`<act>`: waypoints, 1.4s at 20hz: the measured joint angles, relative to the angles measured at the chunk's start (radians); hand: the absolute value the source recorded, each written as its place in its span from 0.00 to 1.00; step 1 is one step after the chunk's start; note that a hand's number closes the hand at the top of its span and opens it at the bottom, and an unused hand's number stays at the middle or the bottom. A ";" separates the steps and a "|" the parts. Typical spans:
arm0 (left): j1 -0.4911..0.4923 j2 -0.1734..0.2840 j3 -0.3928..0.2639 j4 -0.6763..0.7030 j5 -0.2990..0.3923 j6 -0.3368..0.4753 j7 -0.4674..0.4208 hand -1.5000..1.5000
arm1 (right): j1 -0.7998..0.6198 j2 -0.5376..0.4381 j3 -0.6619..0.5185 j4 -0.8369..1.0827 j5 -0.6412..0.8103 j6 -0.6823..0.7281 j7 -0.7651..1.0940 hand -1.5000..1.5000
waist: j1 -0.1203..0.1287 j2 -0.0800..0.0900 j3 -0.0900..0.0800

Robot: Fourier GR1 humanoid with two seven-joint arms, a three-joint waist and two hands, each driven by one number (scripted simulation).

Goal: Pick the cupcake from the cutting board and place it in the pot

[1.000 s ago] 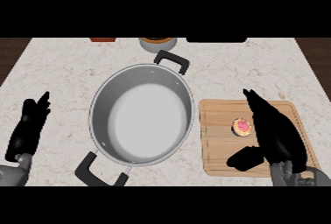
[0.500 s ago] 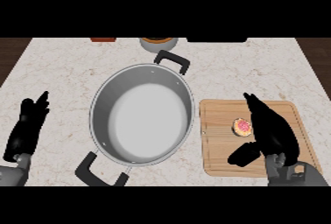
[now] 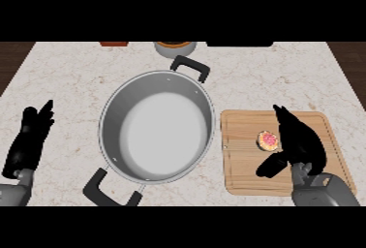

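- No text, label, brand, number or sign can be read anywhere.
- The pot (image 3: pixel 157 131), the board (image 3: pixel 243 179) and the cupcake (image 3: pixel 268 140) carry no lettering — plain surfaces only.
- The items at the counter's (image 3: pixel 71 77) far edge are cut off — no marks show on them.

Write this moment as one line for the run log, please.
phase: reaching | right hand: open beside cupcake on cutting board | pot: empty | left hand: resting open
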 measured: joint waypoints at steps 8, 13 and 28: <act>-0.010 -0.046 0.053 0.028 -0.051 -0.040 -0.014 0.50 | -0.006 0.060 -0.015 0.109 0.087 -0.004 -0.027 0.00 | 0.001 0.000 0.000; -0.006 -0.074 0.073 -0.015 -0.085 -0.053 0.029 0.50 | -0.021 0.101 -0.044 0.181 0.106 0.000 -0.042 0.00 | 0.001 0.000 0.000; 0.003 -0.150 0.165 -0.033 -0.172 -0.144 0.028 0.50 | -0.062 0.144 -0.160 0.354 0.141 -0.027 -0.162 0.00 | 0.001 0.000 0.000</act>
